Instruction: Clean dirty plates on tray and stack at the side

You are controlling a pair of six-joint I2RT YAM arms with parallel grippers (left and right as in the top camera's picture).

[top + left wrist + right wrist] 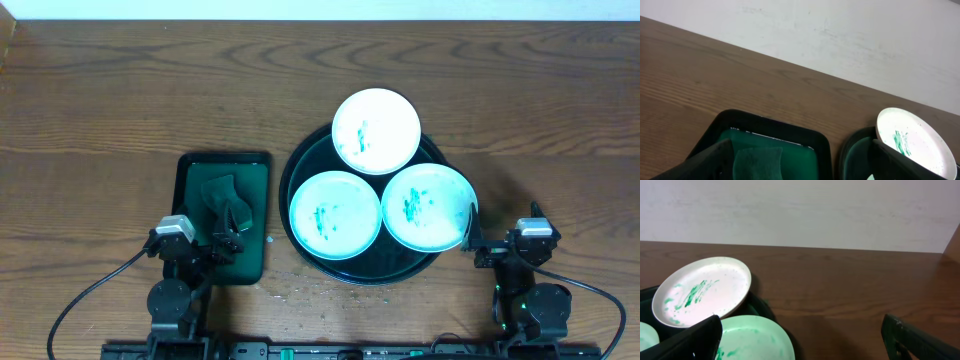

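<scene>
**A:** Brown wooden surface (100, 100) under everything. What could go wrong?

**B:** The far plate (376, 131) and the right plate (427, 207) both overhang the rim of the tray (372, 268), so they likely sit unsteady. A finger pushing an edge could tip one off, or shove it into the left plate (335, 214).

**A:** Where do they lie from the arms?

**B:** The right tool (800, 325), spread wide and empty, sits just beside the right plate's near edge. The left tool (802, 141), open a little less wide and empty, hovers over the small rectangular tray (256, 190) holding a green cloth (758, 160), apart from every plate.
</scene>
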